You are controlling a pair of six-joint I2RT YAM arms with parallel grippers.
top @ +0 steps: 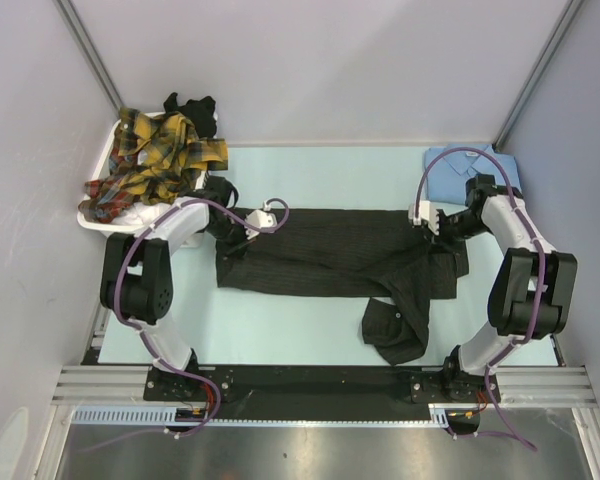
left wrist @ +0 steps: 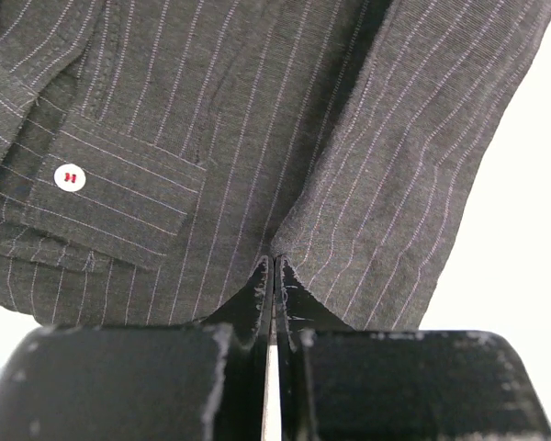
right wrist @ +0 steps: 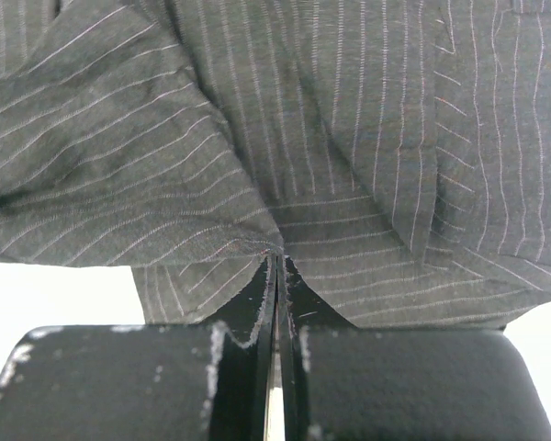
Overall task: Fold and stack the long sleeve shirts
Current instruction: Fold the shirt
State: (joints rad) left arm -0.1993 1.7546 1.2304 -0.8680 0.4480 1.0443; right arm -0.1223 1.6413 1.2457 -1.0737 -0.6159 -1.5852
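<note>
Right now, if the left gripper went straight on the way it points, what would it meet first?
The charcoal pinstriped shirt: the left gripper is shut on a fold of it, so the same cloth lies directly ahead. What is behind the cloth is hidden.

The overhead camera looks steeply down from above the near edge onto the whole pale blue tabletop point(top: 310, 170). Each wrist camera sits just behind its own left claw point(left wrist: 274, 276) or right claw point(right wrist: 277, 271), facing forward, very close to the charcoal pinstriped cloth shirt point(top: 330, 255), which all three views share.
</note>
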